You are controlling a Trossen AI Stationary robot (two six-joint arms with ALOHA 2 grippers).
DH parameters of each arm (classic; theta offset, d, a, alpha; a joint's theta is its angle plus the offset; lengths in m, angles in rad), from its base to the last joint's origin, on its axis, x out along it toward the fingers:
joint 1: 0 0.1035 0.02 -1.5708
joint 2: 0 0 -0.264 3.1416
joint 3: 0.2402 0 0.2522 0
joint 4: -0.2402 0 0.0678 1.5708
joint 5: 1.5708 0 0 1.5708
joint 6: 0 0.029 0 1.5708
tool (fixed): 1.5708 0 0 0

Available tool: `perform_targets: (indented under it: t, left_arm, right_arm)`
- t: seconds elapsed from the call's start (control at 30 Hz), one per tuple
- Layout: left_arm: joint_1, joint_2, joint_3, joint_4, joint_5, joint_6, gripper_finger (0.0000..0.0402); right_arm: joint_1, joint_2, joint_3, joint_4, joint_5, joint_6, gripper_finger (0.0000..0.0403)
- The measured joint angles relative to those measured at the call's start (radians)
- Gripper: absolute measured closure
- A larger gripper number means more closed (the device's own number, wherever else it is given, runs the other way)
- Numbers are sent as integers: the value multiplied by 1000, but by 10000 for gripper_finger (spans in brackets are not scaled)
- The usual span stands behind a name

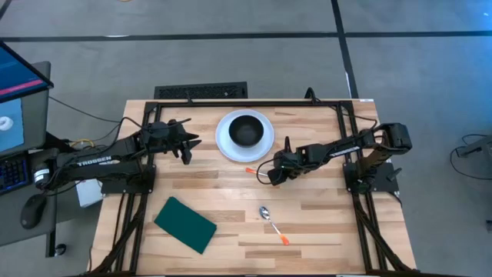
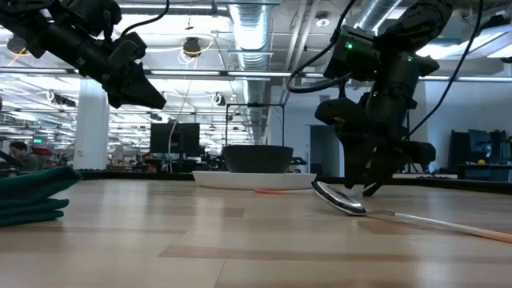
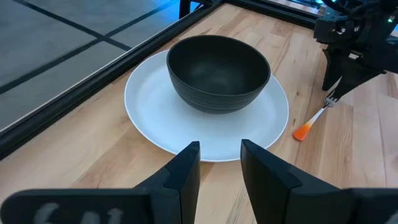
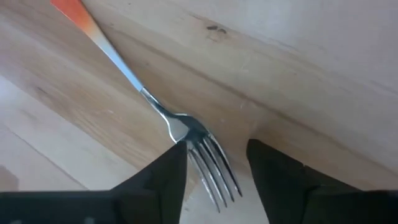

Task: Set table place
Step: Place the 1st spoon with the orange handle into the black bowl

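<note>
The white plate [image 1: 224, 138] lies at the table's far middle with a black bowl [image 1: 246, 129] standing on it; both also show in the left wrist view [image 3: 149, 118]. A fork [image 1: 254, 169] with an orange handle end [image 3: 303, 130] lies flat on the wood just near of the plate. My right gripper [image 4: 217, 180] is open and points down over the fork's tines [image 4: 211, 168], one finger on each side. My left gripper [image 3: 221, 165] is open and empty, held above the table to the left of the plate [image 1: 187, 150]. My right gripper comes at the fork from above, its fingers [image 4: 165, 180] standing on either side of the tines [image 4: 214, 177]. The fork lies flat on the table. I cannot tell whether a finger touches it.
A spoon [image 1: 265, 212] with an orange handle end [image 1: 284, 240] lies on the wood nearer the front edge. A dark green pad [image 1: 184, 224] lies at the front left. The black frame [image 1: 246, 103] runs along the table's far edge.
</note>
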Motion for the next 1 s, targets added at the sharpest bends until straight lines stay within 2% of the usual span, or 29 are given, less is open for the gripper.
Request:
perform_targets:
  t: [0.2,0.43,0.67,1.0]
  left_arm:
    - [0,0,0,0,0,1,296]
    - [0,0,0,-1,0,18,296]
    - [0,0,0,-1,0,19,296]
    - [0,0,0,-9,0,20,296]
  right_arm:
    - [14,0,0,-5,-18,54,175]
    - [37,0,-1,-8,-19,117,179]
    - [47,1,-2,-8,-10,143,201]
    - [48,2,-4,-12,16,135,258]
